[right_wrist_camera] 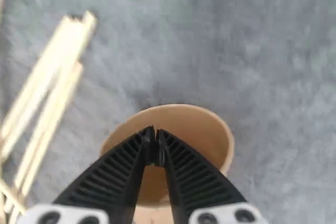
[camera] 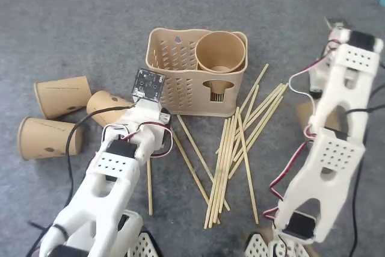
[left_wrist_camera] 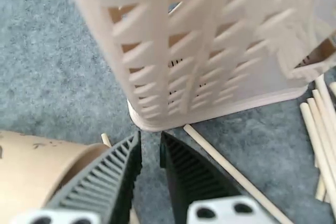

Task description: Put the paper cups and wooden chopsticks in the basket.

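While one cup sits in the basket, five more wait

Since one paper cup (camera: 219,52) already stands in the basket (camera: 180,91), the job looks barely begun: three lying cups (camera: 62,95) rest on the table (camera: 90,28) to its left, one lies far to its right, another is partly hidden under the right arm, and the chopsticks (camera: 231,154) are strewn in front. The right arm (camera: 334,148) has its jaws closed on nothing, tips low at the far-right cup's mouth. The left arm (camera: 114,173) has its jaws a sliver apart and empty, low by the basket's corner, with the nearest lying cup (left_wrist_camera: 37,171) just beside them. Fetching a cup seems the step in hand; next, I judge, the right jaws must part and straddle the rim before closing
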`<action>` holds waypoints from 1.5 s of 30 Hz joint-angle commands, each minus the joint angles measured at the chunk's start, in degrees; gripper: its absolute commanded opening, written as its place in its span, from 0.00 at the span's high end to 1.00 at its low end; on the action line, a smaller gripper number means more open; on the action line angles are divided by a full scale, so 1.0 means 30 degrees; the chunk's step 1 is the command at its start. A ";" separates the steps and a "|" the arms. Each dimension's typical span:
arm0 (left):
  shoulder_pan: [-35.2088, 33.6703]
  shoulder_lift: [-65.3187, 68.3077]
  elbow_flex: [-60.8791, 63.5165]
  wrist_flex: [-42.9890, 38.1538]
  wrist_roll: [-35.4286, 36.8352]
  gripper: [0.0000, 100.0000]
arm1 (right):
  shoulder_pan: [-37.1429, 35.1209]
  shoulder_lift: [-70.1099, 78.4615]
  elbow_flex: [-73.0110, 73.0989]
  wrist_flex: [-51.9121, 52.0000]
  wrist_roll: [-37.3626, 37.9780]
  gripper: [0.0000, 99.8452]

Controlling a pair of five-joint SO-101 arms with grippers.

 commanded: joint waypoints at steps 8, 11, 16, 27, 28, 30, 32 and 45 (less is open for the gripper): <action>-0.0205 -0.0147 -0.0864 -0.0059 -0.0117 0.95 | 0.2330 -1.0095 1.0256 0.0864 0.4278 0.99; -0.0205 -0.0176 -0.0864 -0.0059 -0.0117 0.95 | 0.2974 -1.2147 1.3070 0.0835 0.5333 0.99; -0.0234 -0.0205 -0.0835 -0.0029 -0.0117 0.95 | 0.3941 -1.4930 1.5941 0.0659 0.6447 0.99; -0.0234 -0.0293 -0.0689 -0.0088 -0.0147 0.94 | 0.6696 -2.0938 1.7143 0.0689 0.7473 0.91; -0.0234 -0.0293 -0.0689 -0.0088 -0.0147 0.94 | 0.6960 -2.1201 1.7348 0.0689 0.7473 0.87; -0.0234 -0.0293 -0.0689 -0.0088 -0.0147 0.94 | 0.7253 -2.1407 1.7846 0.0689 0.8088 0.82; -0.0234 -0.0293 -0.0689 -0.0088 -0.0147 0.94 | 0.7341 -2.1407 1.8637 0.0337 0.8908 0.83; -0.0234 -0.0293 -0.0689 -0.0088 -0.0147 0.94 | 0.8777 -2.1582 2.3443 -0.5084 0.9319 0.91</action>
